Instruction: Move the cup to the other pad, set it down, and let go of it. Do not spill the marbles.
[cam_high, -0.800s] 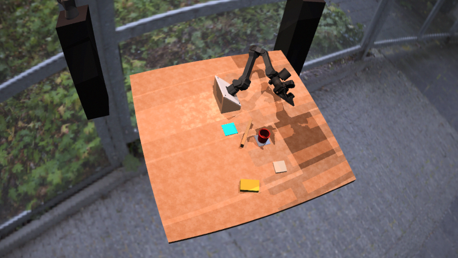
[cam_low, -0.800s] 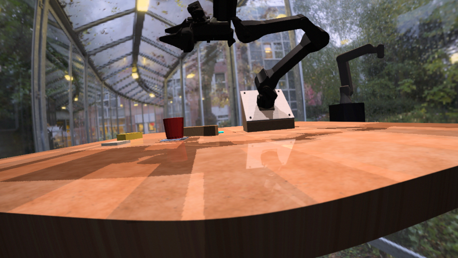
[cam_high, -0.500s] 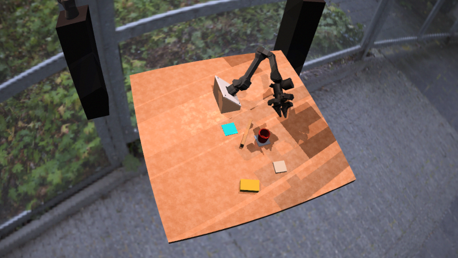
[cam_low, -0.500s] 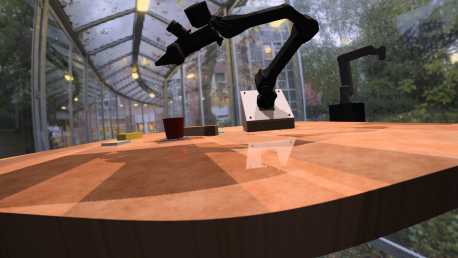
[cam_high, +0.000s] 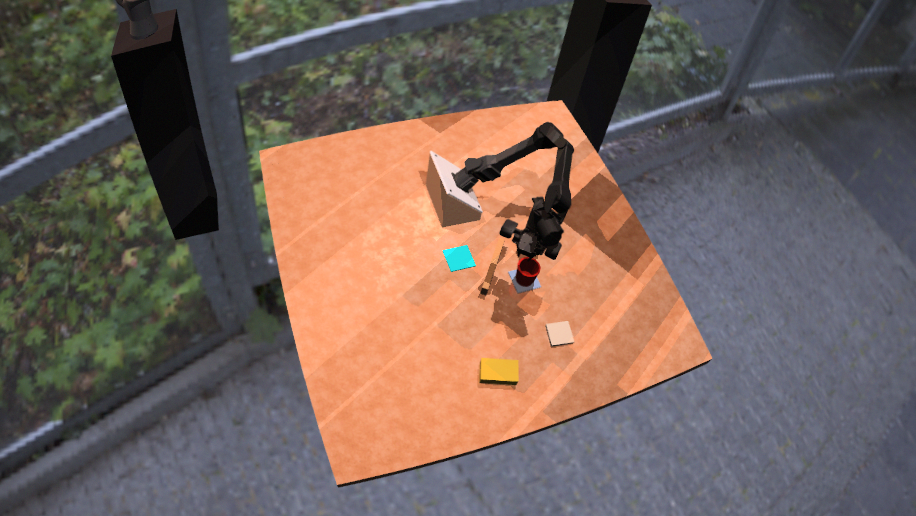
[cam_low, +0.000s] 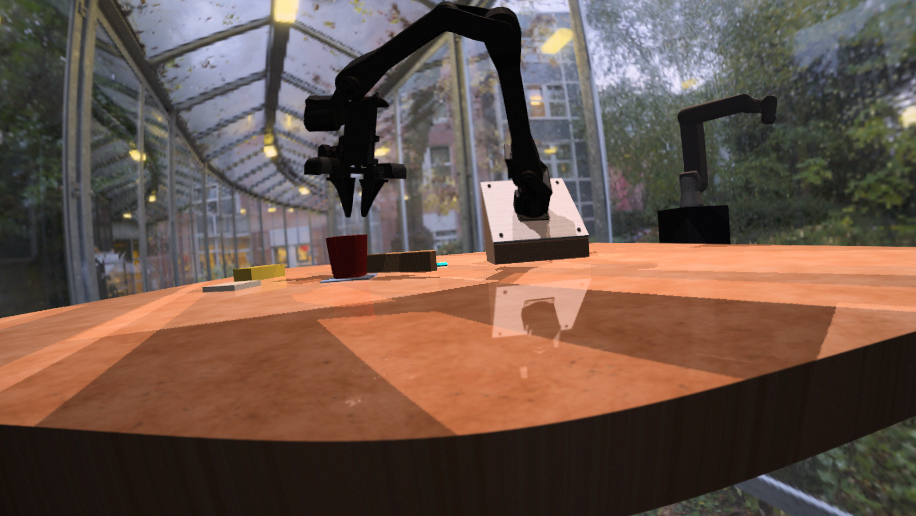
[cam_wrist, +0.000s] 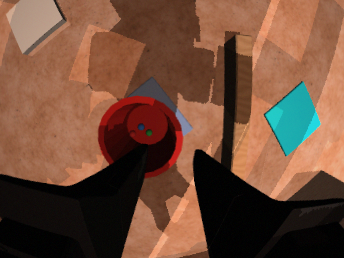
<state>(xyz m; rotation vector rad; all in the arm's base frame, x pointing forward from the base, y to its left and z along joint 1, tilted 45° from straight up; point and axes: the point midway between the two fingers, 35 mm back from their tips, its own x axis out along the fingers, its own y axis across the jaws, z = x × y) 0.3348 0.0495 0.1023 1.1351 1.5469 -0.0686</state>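
A red cup (cam_high: 528, 273) (cam_low: 347, 257) (cam_wrist: 155, 116) stands upright on a blue-grey pad (cam_high: 526, 289) (cam_wrist: 152, 89). In the wrist view a blue marble (cam_wrist: 141, 127), a green marble (cam_wrist: 149, 133) and a reddish marble (cam_wrist: 132, 134) lie at the bottom of the cup. The other pad, cyan (cam_high: 459, 258) (cam_low: 442, 264) (cam_wrist: 294, 119), lies flat with nothing on it. My gripper (cam_low: 356, 216) (cam_wrist: 171, 153) points down above the cup, its fingers partly open, nothing between them and not touching the cup. In the wrist view the left fingertip overlaps the cup's near rim.
A wooden bar (cam_high: 491, 276) (cam_low: 410, 261) (cam_wrist: 243, 85) lies between the two pads. A beige tile (cam_high: 559, 333) (cam_low: 230, 286) (cam_wrist: 35, 22) and a yellow block (cam_high: 499, 371) (cam_low: 259, 273) lie beyond the cup, away from the arm's wedge-shaped base (cam_high: 458, 214) (cam_low: 538, 250).
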